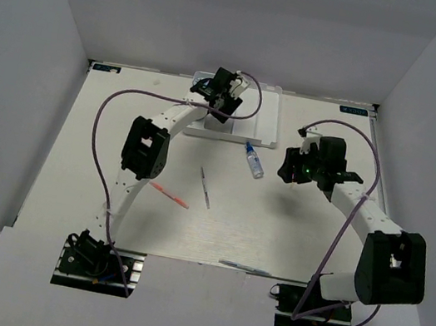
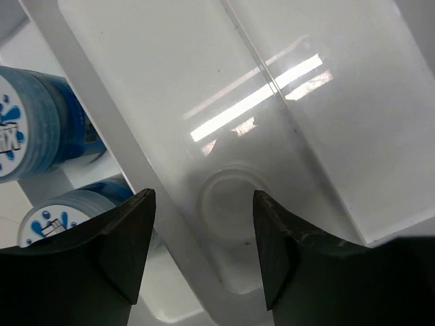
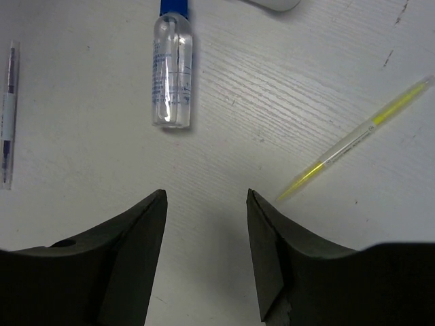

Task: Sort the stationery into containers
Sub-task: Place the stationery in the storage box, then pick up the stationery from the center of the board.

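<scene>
Two blue-and-white tubs, cut off at the left wrist view's edge, apparently sit in one compartment of the white tray [image 1: 263, 120] at the table's [image 1: 122, 129] far middle. Across a divider is a faint round mark in the tray's floor, under the left gripper's [image 2: 204, 244] spread fingers. Nearer and rightward, the glue bottle [image 3: 171, 75], grey pen [image 3: 8, 109] and yellow-green pen [image 3: 353, 142] lie well apart on pale wood-grain, the right gripper [image 3: 206, 238] hanging open above. The pink pen [image 1: 170, 196] lies left of centre, and grey walls surround the table.
</scene>
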`<action>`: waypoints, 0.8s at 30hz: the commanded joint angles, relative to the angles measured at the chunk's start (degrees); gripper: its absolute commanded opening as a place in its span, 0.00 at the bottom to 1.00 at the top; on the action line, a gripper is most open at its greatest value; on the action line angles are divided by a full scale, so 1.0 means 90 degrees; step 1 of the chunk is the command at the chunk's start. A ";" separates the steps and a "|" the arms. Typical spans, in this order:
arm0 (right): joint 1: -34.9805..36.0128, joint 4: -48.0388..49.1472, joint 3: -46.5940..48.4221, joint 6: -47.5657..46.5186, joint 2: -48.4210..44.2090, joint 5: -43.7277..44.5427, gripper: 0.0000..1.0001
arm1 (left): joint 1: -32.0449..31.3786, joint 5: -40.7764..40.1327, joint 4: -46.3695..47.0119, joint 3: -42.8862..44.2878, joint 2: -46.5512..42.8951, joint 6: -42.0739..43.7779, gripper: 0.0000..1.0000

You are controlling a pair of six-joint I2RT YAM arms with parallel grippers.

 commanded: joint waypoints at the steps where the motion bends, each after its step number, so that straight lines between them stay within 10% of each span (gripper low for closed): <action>1: 0.0084 0.0454 0.0240 0.0082 0.0167 -0.0075 0.56 | 0.0015 0.0240 0.0356 0.0089 -0.1159 -0.0218 0.69; 11: 0.1021 0.0807 0.0767 0.0268 0.0987 0.0902 0.48 | 0.0317 0.1870 0.1202 -0.2407 -0.3918 -0.1965 0.47; 15: 0.1266 0.0729 0.1274 0.0531 0.1659 0.1146 0.58 | 0.0317 0.1853 0.1245 -0.3387 -0.4920 -0.2122 0.71; 24: 0.1657 0.0289 0.2427 0.0493 0.3018 0.2045 0.68 | 0.0659 0.1481 0.0932 -0.4626 -0.6013 -0.2220 0.76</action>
